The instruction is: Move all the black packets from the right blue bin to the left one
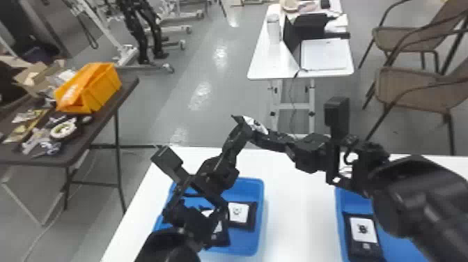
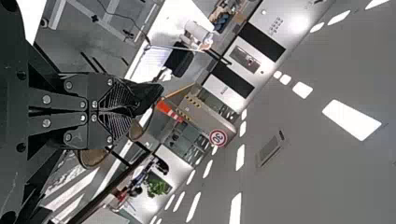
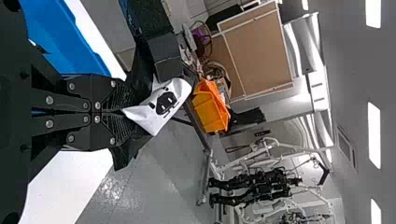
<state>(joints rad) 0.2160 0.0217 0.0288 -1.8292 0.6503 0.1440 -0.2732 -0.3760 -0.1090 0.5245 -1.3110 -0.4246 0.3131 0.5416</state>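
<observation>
Packet (image 1: 257,125) with a white label on black wrapping hangs in the air above the far edge of the white table (image 1: 296,209), pinched by both grippers. The right gripper (image 1: 262,136) comes across from the right and is clenched on it, the white label jutting past the fingertips. The left gripper (image 1: 244,130), reaching up from the near left, is grasping the same packet, its ribbed pads closed on a dark part of it. Below, the left blue bin (image 1: 243,188) contains two labelled packets: one (image 1: 239,213) toward its right side, the other (image 1: 220,237) nearer and farther left, partly hidden behind the left arm. In the right blue bin (image 1: 400,247) one labelled packet (image 1: 363,231) lies along the left side; the right arm covers some of that bin, so I cannot tell what may be under it. Off to the left, a dark table (image 1: 101,122) bears an orange bin (image 1: 104,89) with a white roll (image 1: 63,129) nearer. At the far right stand two brown chairs (image 1: 411,87), beside another white table (image 1: 264,66).
</observation>
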